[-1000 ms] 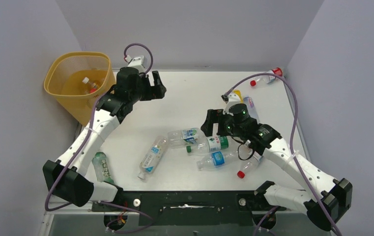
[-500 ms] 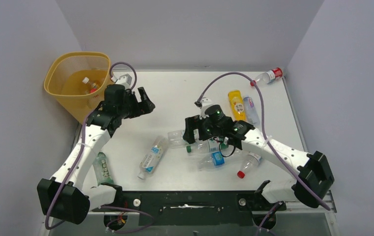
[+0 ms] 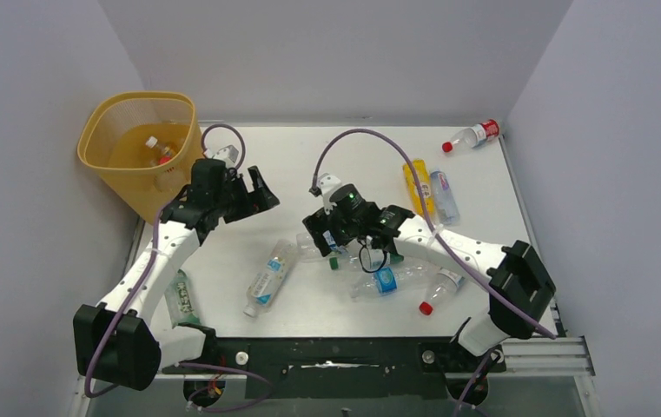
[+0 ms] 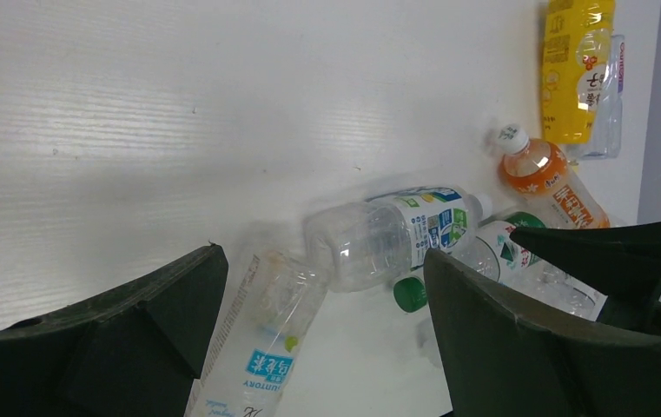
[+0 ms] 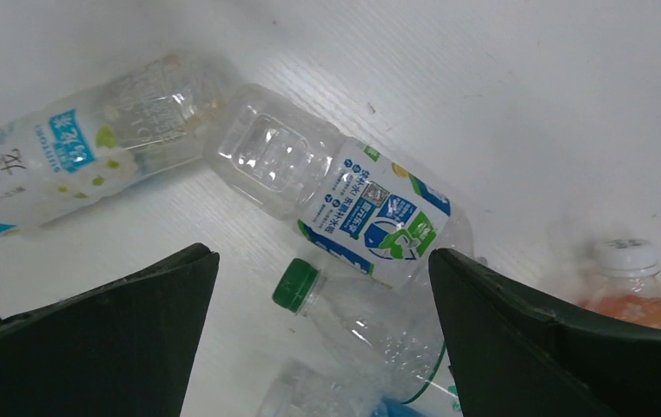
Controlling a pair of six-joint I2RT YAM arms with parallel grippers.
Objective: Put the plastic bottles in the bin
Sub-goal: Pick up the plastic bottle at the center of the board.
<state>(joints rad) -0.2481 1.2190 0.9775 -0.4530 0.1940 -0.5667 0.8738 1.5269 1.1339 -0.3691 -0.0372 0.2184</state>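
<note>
The yellow bin (image 3: 105, 130) stands at the far left corner with bottles (image 3: 157, 149) inside. My left gripper (image 3: 253, 193) hovers open and empty just right of it, above the table; ahead of it (image 4: 322, 261) lie a clear Suntory bottle (image 4: 257, 347) and a blue-green labelled bottle (image 4: 396, 234). At the middle, my right gripper (image 3: 327, 234) hangs open and empty over the bottle cluster. Between its jaws (image 5: 322, 261) lies a green-capped bottle (image 5: 361, 321), touching the blue-green labelled bottle (image 5: 344, 191). An orange bottle (image 5: 631, 278) lies to the right.
More bottles lie around: a blue-labelled one (image 3: 385, 280), a red-capped one (image 3: 438, 291), a green one (image 3: 179, 300) by the left arm, a yellow one (image 3: 415, 184) beside a clear one (image 3: 444, 195), and a red-labelled one (image 3: 472, 136) at the far right corner. Walls enclose the table.
The left gripper has drawn back slightly, still just right of the bin, staying open. The right gripper has swung left over the bottle cluster, open throughout.
</note>
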